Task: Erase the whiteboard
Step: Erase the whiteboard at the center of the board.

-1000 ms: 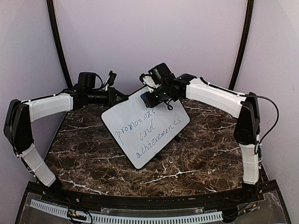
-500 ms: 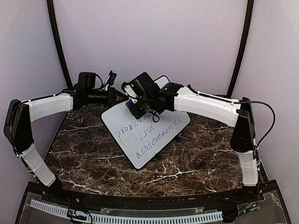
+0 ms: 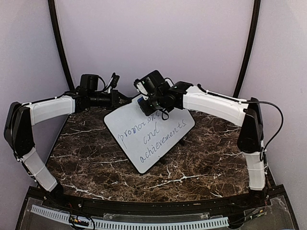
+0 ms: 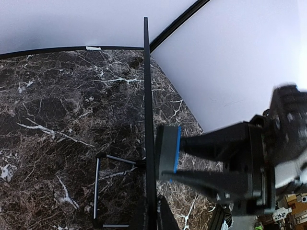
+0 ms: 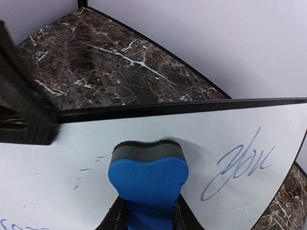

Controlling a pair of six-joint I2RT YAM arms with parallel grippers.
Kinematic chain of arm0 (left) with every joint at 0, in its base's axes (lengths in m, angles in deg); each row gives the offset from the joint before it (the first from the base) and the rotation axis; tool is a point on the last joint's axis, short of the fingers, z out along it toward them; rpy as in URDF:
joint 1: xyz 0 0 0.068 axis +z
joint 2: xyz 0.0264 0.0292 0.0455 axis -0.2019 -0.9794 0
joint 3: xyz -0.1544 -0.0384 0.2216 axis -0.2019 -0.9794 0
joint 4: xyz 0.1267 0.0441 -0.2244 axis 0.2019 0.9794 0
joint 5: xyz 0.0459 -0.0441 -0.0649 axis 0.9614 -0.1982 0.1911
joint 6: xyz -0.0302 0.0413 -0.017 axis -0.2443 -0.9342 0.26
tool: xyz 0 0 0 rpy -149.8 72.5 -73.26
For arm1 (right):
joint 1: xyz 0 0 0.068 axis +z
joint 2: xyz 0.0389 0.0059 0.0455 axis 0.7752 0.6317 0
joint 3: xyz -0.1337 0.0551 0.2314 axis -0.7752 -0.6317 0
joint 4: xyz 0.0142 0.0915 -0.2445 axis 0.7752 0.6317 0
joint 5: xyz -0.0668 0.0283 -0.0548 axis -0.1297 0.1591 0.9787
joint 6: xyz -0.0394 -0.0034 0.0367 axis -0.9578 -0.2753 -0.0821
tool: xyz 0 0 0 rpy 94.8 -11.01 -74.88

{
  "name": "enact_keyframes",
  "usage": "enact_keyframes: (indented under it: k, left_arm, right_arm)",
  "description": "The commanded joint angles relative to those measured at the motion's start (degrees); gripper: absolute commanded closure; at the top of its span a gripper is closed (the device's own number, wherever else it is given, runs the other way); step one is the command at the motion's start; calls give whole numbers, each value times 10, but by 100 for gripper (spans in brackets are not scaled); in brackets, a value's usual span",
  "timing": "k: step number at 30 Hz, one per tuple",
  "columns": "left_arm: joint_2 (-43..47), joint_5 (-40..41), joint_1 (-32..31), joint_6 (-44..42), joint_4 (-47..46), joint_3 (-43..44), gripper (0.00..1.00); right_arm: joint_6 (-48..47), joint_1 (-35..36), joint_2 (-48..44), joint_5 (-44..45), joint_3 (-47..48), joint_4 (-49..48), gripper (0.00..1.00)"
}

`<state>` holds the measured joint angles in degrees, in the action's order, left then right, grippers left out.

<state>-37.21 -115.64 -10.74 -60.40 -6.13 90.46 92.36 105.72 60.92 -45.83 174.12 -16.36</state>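
Note:
The whiteboard [image 3: 114, 123] leans tilted on a stand at the table's centre, with blue-grey handwriting across it. My left gripper [image 3: 125, 99] is shut on its upper left edge; in the left wrist view the board [image 4: 146, 96] shows edge-on between my fingers [image 4: 154, 218]. My right gripper [image 3: 144, 103] is shut on a blue eraser [image 3: 140, 102] and presses its grey felt against the board's upper part. In the right wrist view the eraser [image 5: 148, 175] sits on the white surface [image 5: 72, 158], with a blue word [image 5: 240, 165] to its right and faint smudges to its left.
The dark marble table [image 3: 86, 158] spreads around the board. The board's thin wire stand [image 4: 96, 191] rests on the marble behind it. Lilac walls and black curved rails [image 3: 60, 48] close in the back. My left gripper [image 5: 26, 120] also shows in the right wrist view.
My right gripper swept the eraser left along the top of the board, then came back a little to the right. The left arm and board stayed still.

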Motion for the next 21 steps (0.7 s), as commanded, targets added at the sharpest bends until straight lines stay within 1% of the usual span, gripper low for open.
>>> enact_keyframes:
  k: [1,5,9,13,21]
  left_arm:
    - [26,-88,-27,-18,-43,12,100]
    - [27,-89,-27,-18,-43,12,100]
    - [26,-89,-27,-18,-43,12,100]
    - [25,-89,-27,-18,-43,11,100]
    - [24,-88,-27,-19,-43,11,100]
  right_arm:
    - [2,-51,23,42,-23,-21,74]
    - [-4,-58,28,58,-26,-25,73]
    - [-4,-53,18,53,-48,-36,73]
    - [-12,-33,3,61,-70,-50,73]
    - [-19,10,-5,54,-67,-59,73]
